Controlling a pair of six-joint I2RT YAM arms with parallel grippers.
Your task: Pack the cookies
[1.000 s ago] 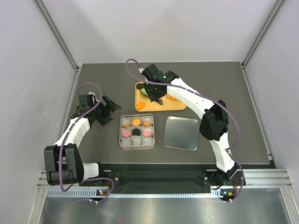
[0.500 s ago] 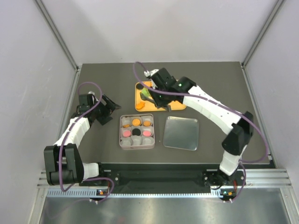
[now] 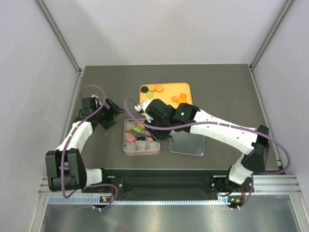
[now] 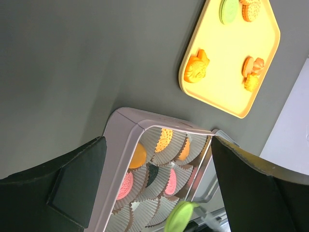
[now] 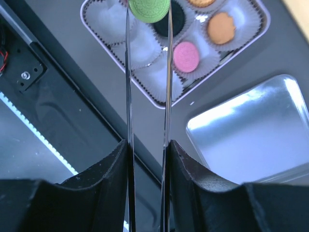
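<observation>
A green cookie [image 5: 148, 8] is pinched between the thin blades of my right gripper [image 5: 147, 19], which hangs just above the square tin [image 3: 141, 152]. In the left wrist view the same green cookie [image 4: 179, 216] hovers over the white paper cups. Orange, pink and black cookies lie in the cups: a pink one [image 5: 186, 56], an orange one [image 5: 221, 27], a black one [image 5: 177, 18]. More cookies [image 3: 178, 99] lie on the orange tray [image 3: 166, 110]. My left gripper [image 3: 114, 114] stands open and holds nothing, left of the tin and facing it.
The tin's silver lid [image 3: 190, 145] lies flat just right of the tin, partly under my right forearm. The orange tray [image 4: 219, 104] sits behind the tin. Grey walls close in the dark table on three sides.
My right arm has swung from the orange tray toward me, carrying the green cookie to above the tin. The left arm has not moved.
</observation>
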